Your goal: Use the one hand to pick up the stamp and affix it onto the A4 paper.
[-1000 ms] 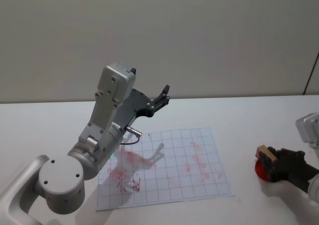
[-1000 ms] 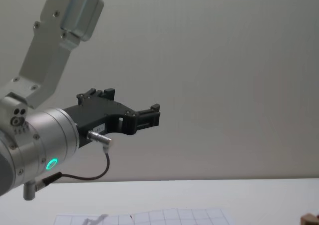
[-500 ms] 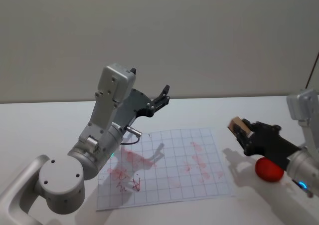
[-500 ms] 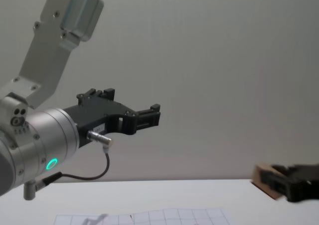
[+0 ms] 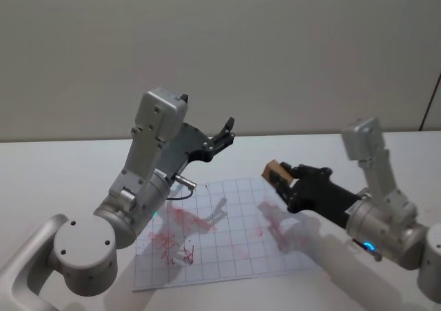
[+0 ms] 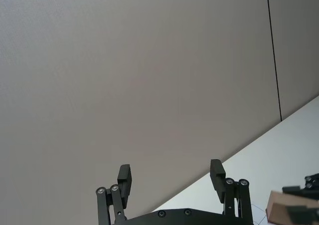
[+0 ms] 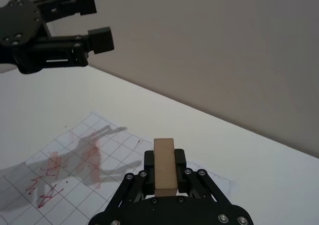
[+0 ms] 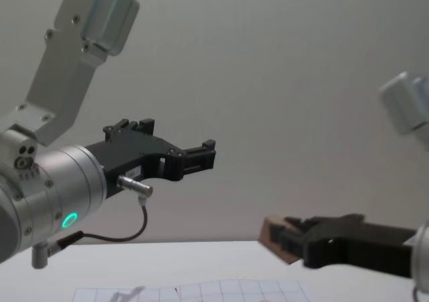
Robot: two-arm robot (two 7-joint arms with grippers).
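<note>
My right gripper (image 5: 285, 180), the hand with the blue-lit ring, is shut on the tan stamp (image 5: 275, 171) and holds it in the air above the right part of the A4 paper (image 5: 231, 245). In the right wrist view the stamp (image 7: 164, 166) stands upright between the black fingers, over the gridded sheet (image 7: 75, 177). In the chest view the stamp (image 8: 273, 238) hangs a little above the paper's far edge (image 8: 201, 292). My left gripper (image 5: 224, 133) is raised over the paper's far left side, open and holding nothing, and shows as well in its own wrist view (image 6: 170, 177).
The white table (image 5: 62, 173) runs back to a plain grey wall. Red and pink stamp marks (image 5: 178, 245) cover parts of the sheet. The left arm's big silver elbow (image 5: 83, 256) stands at the front left.
My right gripper has lifted the stamp off the red pad at the right and carried it leftward, to above the paper. The left arm has not moved.
</note>
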